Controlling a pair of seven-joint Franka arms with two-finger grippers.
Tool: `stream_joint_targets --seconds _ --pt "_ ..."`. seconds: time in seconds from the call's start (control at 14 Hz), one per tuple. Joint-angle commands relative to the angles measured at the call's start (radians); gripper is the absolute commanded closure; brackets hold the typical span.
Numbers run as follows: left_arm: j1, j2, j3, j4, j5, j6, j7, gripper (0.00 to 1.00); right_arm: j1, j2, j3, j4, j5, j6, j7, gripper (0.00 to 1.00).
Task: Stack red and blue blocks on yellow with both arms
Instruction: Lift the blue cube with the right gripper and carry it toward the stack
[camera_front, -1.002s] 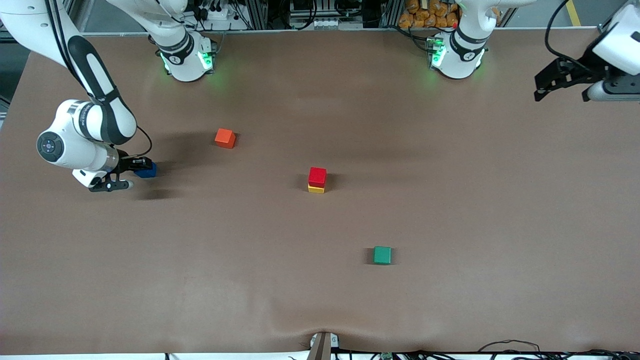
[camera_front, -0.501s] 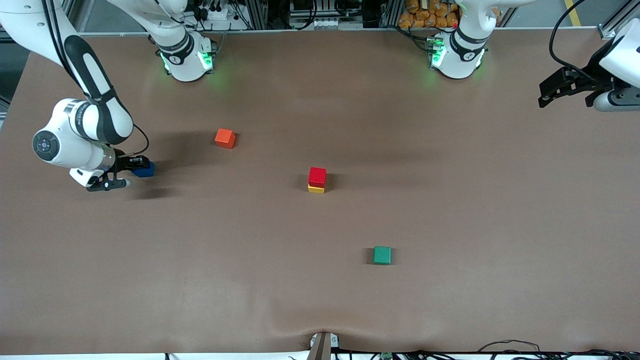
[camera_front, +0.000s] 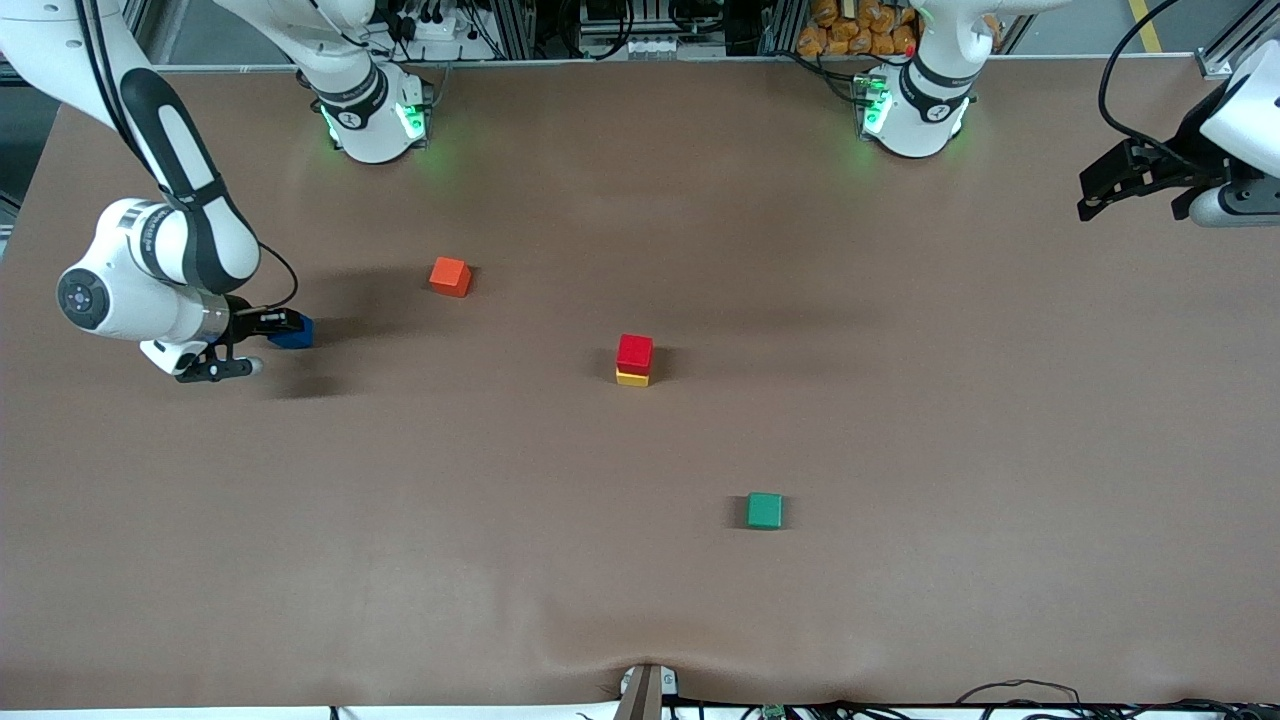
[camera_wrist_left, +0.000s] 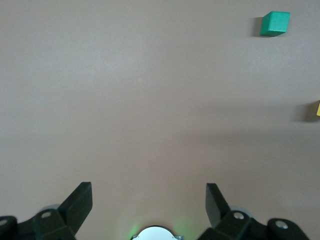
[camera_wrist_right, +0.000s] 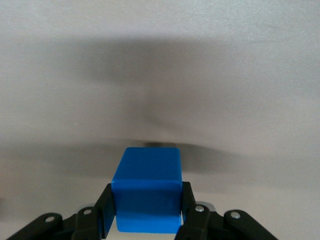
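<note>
The blue block (camera_front: 293, 332) is sitting clamped in the right tool (camera_front: 268, 330), raised over the worktop (camera_front: 640, 560) at nine o'clock. At the centre the red block (camera_front: 634, 353) is resting on the yellow (camera_front: 631, 379). The left tool (camera_front: 1110, 185) is waiting wide at two o'clock.

High front camera faces both bases; wrist cameras look tableward
</note>
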Motion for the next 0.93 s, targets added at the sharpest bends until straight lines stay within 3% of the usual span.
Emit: stream_joint_targets --seconds 0.0,0.86 --pt "0.012 0.002 -0.002 0.007 0.008 -0.002 0.006 0.0 0.018 -0.031 0.005 0.04 0.02 -0.077 -0.021 1.0" --pt "0.023 -0.021 -0.009 -0.004 0.003 -0.045 0.009 0.0 0.113 -0.071 0.009 0.537 0.043 -0.653 0.067 1.0"
